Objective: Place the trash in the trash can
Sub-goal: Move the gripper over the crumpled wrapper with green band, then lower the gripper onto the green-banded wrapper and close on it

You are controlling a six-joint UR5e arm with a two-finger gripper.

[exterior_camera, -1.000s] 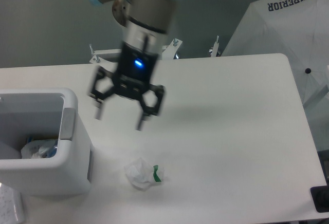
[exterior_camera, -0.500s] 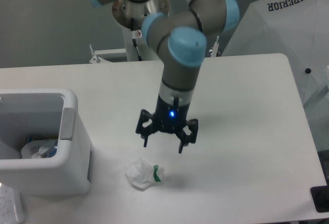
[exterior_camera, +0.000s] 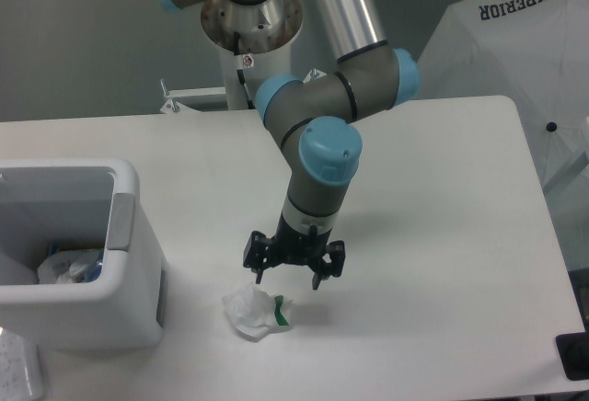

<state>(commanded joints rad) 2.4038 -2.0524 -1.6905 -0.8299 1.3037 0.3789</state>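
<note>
Gripper [exterior_camera: 288, 278] status: jaws spread, nothing held, hanging just above the table [exterior_camera: 433, 199] at about 1 o'clock from the green-striped wad [exterior_camera: 256, 312]. From left: one trash can [exterior_camera: 129, 235] at the 9 o'clock edge, with one pale crumpled wad [exterior_camera: 72, 266] visible inside; then the one striped wad lying loose on the table, near the can's right wall. I judge the step in hand to be the approach to this last piece. Next I would shift toward 7 o'clock, straddle the wad, then descend.
</note>
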